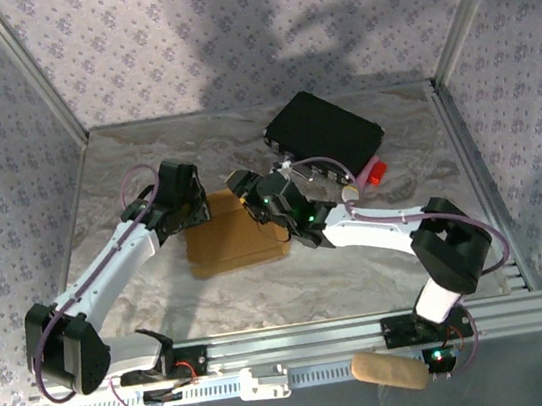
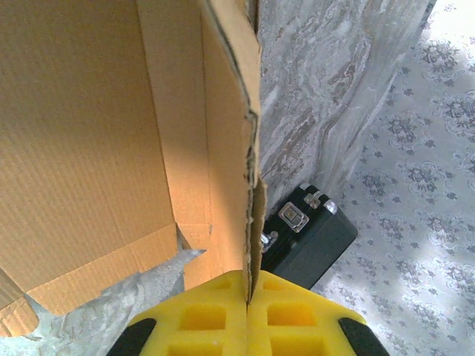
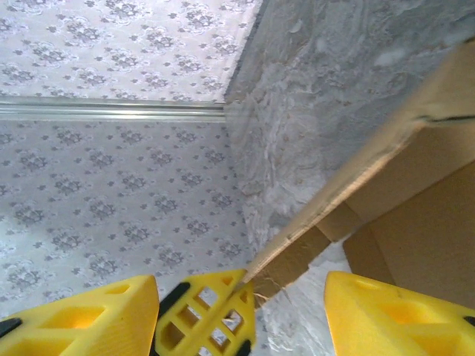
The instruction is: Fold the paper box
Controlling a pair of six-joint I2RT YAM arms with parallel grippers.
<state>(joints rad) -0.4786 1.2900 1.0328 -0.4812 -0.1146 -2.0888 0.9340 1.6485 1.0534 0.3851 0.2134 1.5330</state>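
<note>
Left tool (image 2: 249, 297) tight on paper box (image 2: 89, 148) wall; right tool (image 3: 289, 308) wide at its edge.

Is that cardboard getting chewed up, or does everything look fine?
The box looks a bit worn. In the left wrist view, the upright edge pinched by the left pincer is ragged and kinked. Near the right pincer, the cardboard shows frayed fibres.

Just beyond the right hand (image 1: 243, 189) stands the black case (image 1: 326, 130); the counter (image 1: 104, 166) left of the left hand (image 1: 195, 214) lies bare.
</note>
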